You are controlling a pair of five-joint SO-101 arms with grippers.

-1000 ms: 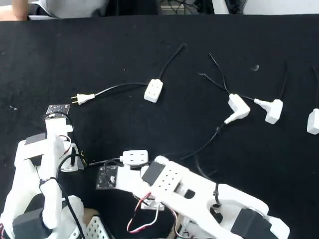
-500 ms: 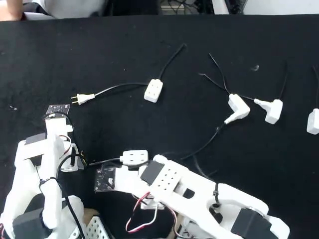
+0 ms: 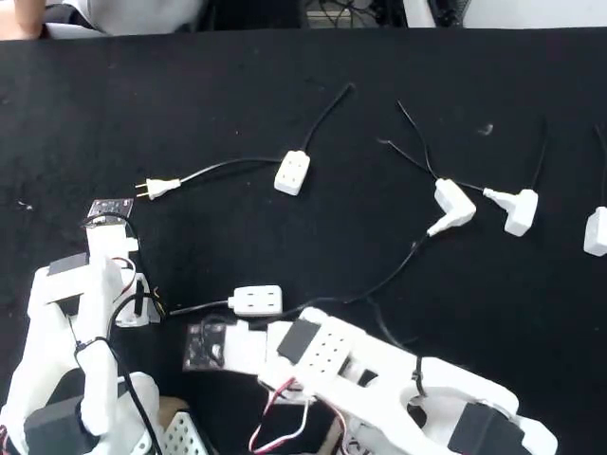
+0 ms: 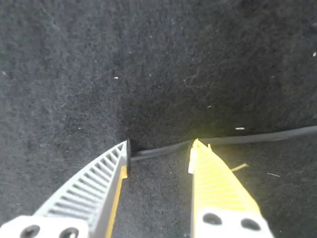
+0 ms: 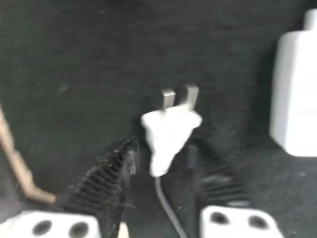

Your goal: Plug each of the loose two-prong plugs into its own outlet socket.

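From the table's near side, the right claw [image 5: 161, 148] is released and straddles a white two-prong plug [image 5: 171, 126], with a gap showing on one side. The white outlet block [image 3: 256, 300] lies near, at the claw's two o'clock. The left claw [image 4: 159, 148] gapes over a black cable [image 4: 247, 138] on the table [image 3: 190, 85].

Black tabletop [image 3: 190, 85] viewed from overhead.
Pale lint specks [image 4: 239, 128] are scattered across its dark, felt-like surface.
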